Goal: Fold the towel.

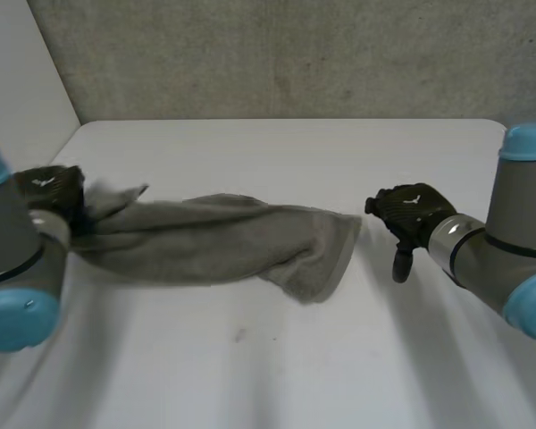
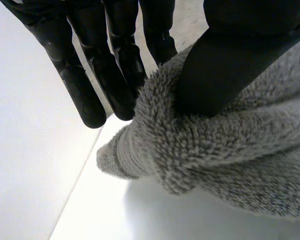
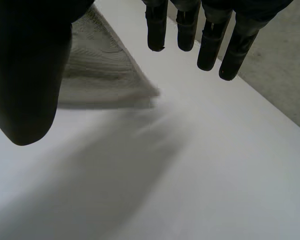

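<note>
Here the grey towel (image 1: 214,241) lies bunched in a long, rumpled roll across the white table (image 1: 295,366). At the towel's left end the left hand (image 1: 54,192) pinches the cloth, its thumb (image 2: 225,65) pressed into the pile against the fingers (image 2: 115,75). Just off the towel's right end the right hand (image 1: 411,214) hangs with straight fingers (image 3: 210,45), holding nothing.
</note>
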`<move>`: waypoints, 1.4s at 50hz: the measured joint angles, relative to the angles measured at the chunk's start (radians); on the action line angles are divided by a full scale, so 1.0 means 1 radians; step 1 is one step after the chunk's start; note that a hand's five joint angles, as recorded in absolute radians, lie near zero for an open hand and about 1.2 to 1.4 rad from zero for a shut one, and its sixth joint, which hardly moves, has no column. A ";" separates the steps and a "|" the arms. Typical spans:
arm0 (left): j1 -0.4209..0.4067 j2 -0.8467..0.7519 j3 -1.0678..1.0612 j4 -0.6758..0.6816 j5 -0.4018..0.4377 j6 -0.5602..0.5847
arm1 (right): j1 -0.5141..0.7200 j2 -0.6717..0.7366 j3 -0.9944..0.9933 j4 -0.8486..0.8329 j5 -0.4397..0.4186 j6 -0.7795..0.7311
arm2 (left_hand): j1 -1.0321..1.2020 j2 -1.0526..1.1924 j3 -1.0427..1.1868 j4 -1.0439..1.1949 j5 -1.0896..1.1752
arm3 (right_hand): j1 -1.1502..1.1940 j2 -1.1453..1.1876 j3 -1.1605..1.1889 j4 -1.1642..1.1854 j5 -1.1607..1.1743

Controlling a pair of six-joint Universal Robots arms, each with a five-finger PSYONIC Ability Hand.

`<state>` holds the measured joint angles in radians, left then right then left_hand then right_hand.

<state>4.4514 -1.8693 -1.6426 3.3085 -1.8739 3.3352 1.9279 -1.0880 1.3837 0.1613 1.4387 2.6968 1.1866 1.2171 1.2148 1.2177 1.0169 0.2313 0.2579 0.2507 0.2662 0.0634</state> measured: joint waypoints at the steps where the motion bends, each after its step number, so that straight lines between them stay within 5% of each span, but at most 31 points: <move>1: 0.014 0.023 -0.039 0.006 0.013 -0.006 | 0.008 0.003 0.001 0.000 0.000 0.000 | 0.000 0.000 0.000 0.000 0.000 | 0.000 0.000 0.000 0.000 0.000; 13: 0.075 0.221 -0.412 0.023 0.184 -0.020 | 0.044 0.012 0.005 0.002 -0.001 0.000 | 0.003 0.001 0.001 0.000 0.000 | 0.000 0.000 0.000 0.000 0.000; 24: 0.144 0.390 -0.532 0.025 0.220 -0.016 | 0.058 -0.001 0.005 -0.003 -0.019 0.004 | 0.003 0.001 0.001 0.000 0.000 | 0.000 0.000 0.000 0.000 0.000; 33: 0.192 0.527 -0.559 0.019 0.293 -0.017 | 0.085 0.028 -0.100 -0.016 -0.142 0.091 | 0.003 0.001 0.001 0.000 0.000 | 0.000 0.000 0.000 0.000 0.000; 41: 0.205 0.655 -0.514 0.013 0.330 -0.034 | 0.139 0.205 -0.353 -0.011 -0.230 0.286 | 0.004 0.001 0.001 0.001 0.000 | 0.000 0.000 0.000 0.000 0.000; 61: 0.202 0.768 -0.389 -0.032 0.335 -0.114 | 0.334 0.626 -0.921 0.119 -0.378 0.458 | 0.004 0.001 0.001 0.001 0.000 | 0.006 0.000 0.002 0.000 0.004; 65: 0.202 0.783 -0.368 -0.034 0.337 -0.131 | 0.360 0.668 -0.977 0.126 -0.403 0.513 | 0.004 0.001 0.001 0.001 0.000 | 0.244 0.218 0.228 0.199 0.241; 70: 0.203 0.792 -0.339 -0.032 0.339 -0.158 | 0.376 0.693 -1.013 0.120 -0.418 0.566 | 0.004 0.001 0.001 0.001 0.000 | 0.772 0.754 0.731 0.716 0.746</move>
<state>4.6544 -1.0773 -1.9815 3.2770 -1.5352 3.1769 2.3039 -0.3950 0.3702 0.2814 1.0207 3.2624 1.1901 1.2184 1.2161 1.2184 1.0169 1.0033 1.0119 0.9822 0.9823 0.8090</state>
